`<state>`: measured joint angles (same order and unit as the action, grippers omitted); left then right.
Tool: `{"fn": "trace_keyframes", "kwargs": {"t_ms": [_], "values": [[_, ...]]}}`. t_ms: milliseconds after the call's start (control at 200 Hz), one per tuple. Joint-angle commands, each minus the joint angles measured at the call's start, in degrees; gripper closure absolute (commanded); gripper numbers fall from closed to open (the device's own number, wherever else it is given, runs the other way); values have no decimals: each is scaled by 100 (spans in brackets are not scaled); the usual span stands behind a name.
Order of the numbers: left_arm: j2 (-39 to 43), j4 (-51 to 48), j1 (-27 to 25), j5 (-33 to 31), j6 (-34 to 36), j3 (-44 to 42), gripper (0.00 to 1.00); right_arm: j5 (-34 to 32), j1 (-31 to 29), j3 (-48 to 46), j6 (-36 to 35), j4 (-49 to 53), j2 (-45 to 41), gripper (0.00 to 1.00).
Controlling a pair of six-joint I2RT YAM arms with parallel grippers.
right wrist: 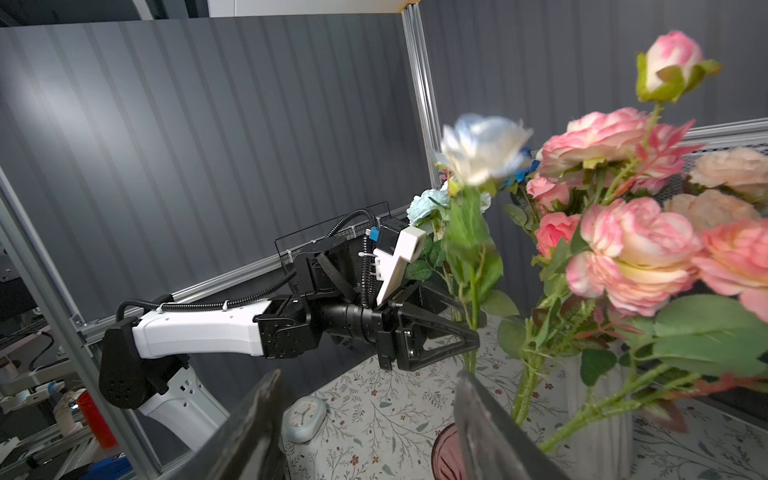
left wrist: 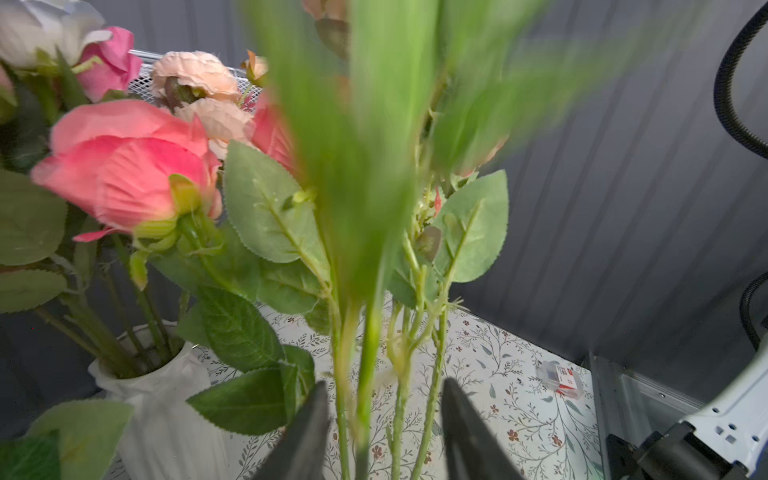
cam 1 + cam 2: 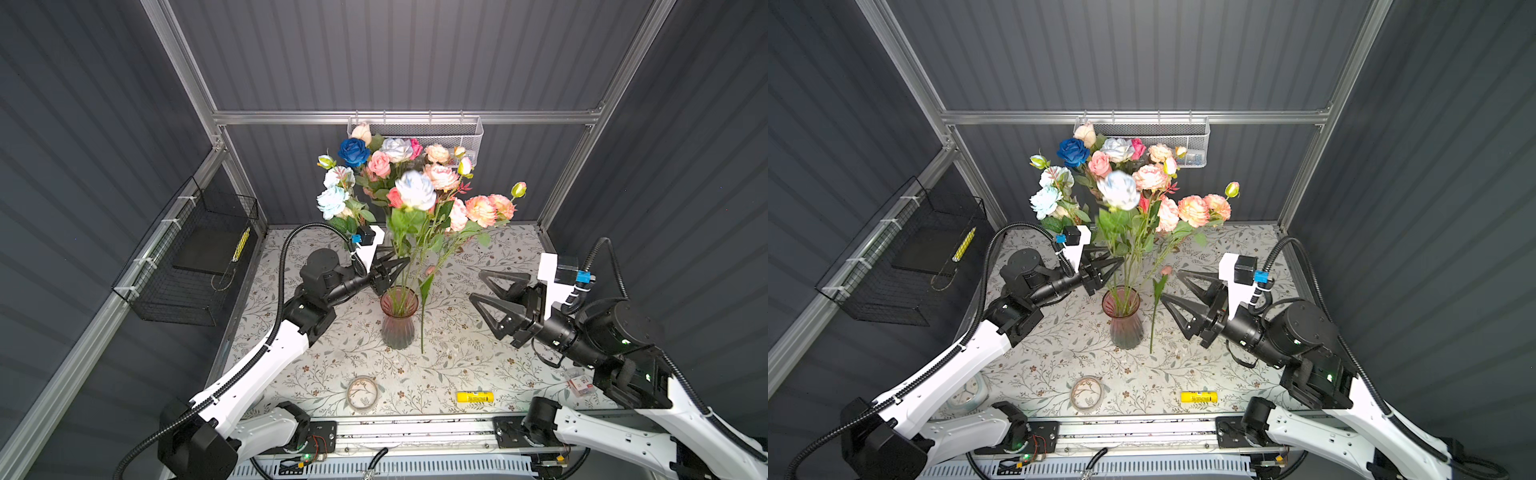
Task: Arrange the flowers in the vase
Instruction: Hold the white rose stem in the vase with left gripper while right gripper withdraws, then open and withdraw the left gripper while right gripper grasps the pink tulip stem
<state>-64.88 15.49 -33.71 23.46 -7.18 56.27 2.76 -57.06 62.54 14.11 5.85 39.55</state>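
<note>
Near the middle of the surface [image 3: 478, 361] stands the vase [image 3: 399, 320], pink glass and upright. It holds several flowers [image 3: 481, 210]: a white-blue rose [image 3: 415, 189], blurred, and peach blooms leaning toward the right edge. The left hand [image 3: 399, 259] is just above the rim, on the side of the left edge. Its fingers [image 2: 307, 432] are spread, with green stems standing between them, not pinched. The right hand [image 3: 476, 284] hovers toward the right edge, apart from the vase, its fingers wide and empty. One loose bud [image 3: 430, 270] on a long stem is outside the vase, just beside it on the right-edge side; I cannot tell whether it lies flat or leans. Toward the back edge a white vase [image 2: 158, 399] holds more blooms, pink, cream and deep blue. By the front edge lie a tape roll [image 3: 362, 394] and a yellow stick [image 3: 475, 397].
</note>
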Motion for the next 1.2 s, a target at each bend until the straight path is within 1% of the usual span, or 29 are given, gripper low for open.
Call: {"fn": "trace_keyframes", "kwargs": {"t_ms": [0, 180, 185, 190, 200, 220, 340, 460, 665, 690, 815, 885, 1000, 1110, 1196], "values": [[461, 389, -12, -415, -170, -18, 22, -31, -6, -23, 57, 137, 27, 30], [828, 365, -12, -383, -365, 246, 10, -130, -6, -151, 186, 378, -46, 28], [841, 371, -12, -371, -373, 254, 10, -133, -6, -157, 187, 384, -54, 28], [852, 373, -12, -370, -385, 262, 6, -134, -2, -165, 192, 396, -58, 28], [871, 378, -12, -369, -393, 275, 2, -136, -6, -177, 201, 416, -63, 28], [917, 393, -12, -341, -433, 299, 0, -142, -2, -201, 221, 455, -75, 28], [1202, 393, -12, -241, -620, 453, 0, -163, -7, -374, 380, 786, -114, 27], [1610, 330, -12, -293, -774, 357, 0, -198, -5, -714, 591, 1115, -160, 26], [2479, -93, -12, -415, -976, -280, 0, -504, -7, -1711, 1036, 1296, -236, 26], [2607, -186, -12, -626, -1001, -390, 0, -534, -7, -1851, 1069, 1268, -227, 26], [3248, -520, -12, -844, -1131, -931, 0, -970, 48, -2439, 1252, 1055, -32, 26], [3567, -705, -12, -955, -1224, -1174, 0, -1001, 265, -2649, 1444, 972, 241, 28], [3995, -1010, -11, -984, -1392, -1464, 0, -368, 991, -2949, 1690, 565, 825, 30], [4246, -1363, -12, -923, -1436, -1565, 0, 15, 1566, -3103, 1646, -48, 1444, 29], [4410, -1545, -12, -952, -1444, -1580, 0, 54, 1909, -2946, 1513, -277, 2104, 27]]}}
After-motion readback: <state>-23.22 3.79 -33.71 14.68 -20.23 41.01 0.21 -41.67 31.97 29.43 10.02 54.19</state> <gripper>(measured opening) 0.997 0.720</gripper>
